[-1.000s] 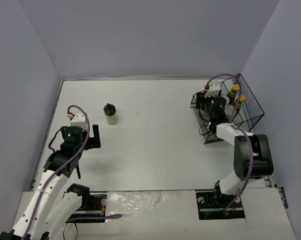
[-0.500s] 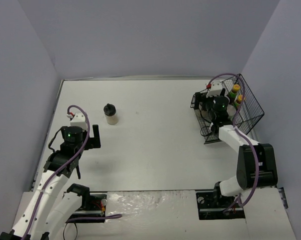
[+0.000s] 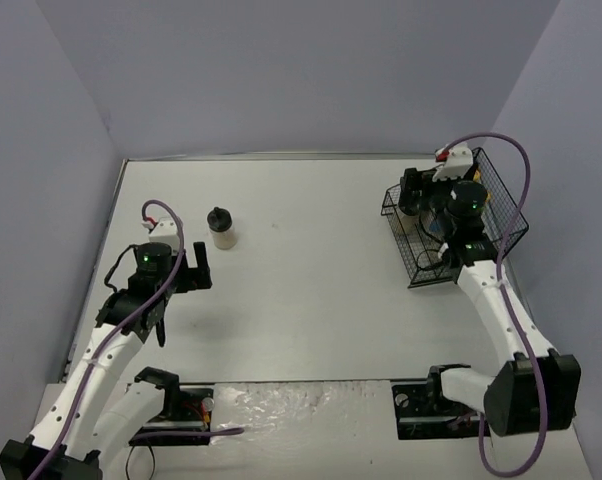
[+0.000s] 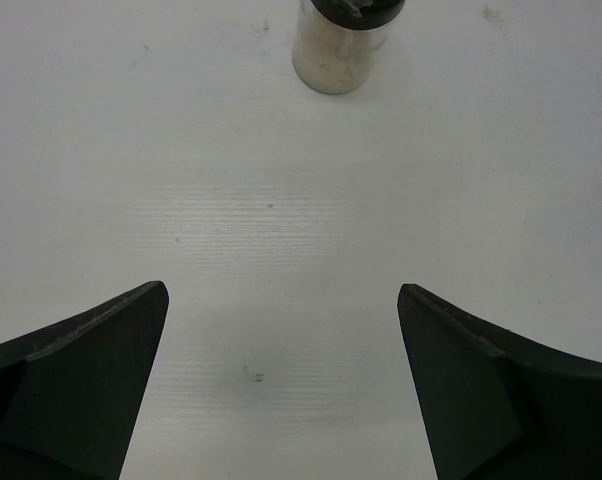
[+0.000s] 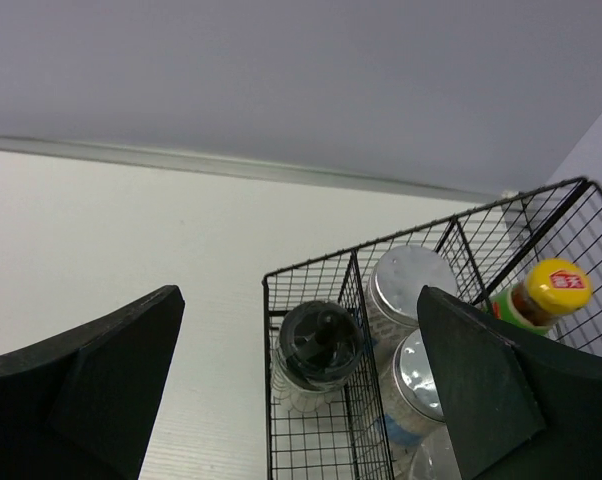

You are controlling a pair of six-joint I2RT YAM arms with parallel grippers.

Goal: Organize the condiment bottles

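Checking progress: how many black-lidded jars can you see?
2. One black-lidded jar stands on the table ahead of the left gripper; the other jar sits in the wire basket. More may be hidden there.

You've got the lone jar (image 3: 221, 228) far left on the table (image 3: 311, 290). Basket (image 3: 417, 262) far right holds the second jar (image 5: 319, 345), shakers (image 5: 411, 283) right of it, bottle (image 5: 549, 292) rightmost.

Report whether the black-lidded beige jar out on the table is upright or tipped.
Upright: the black-lidded beige jar stands on its base on the white table, lid uppermost.
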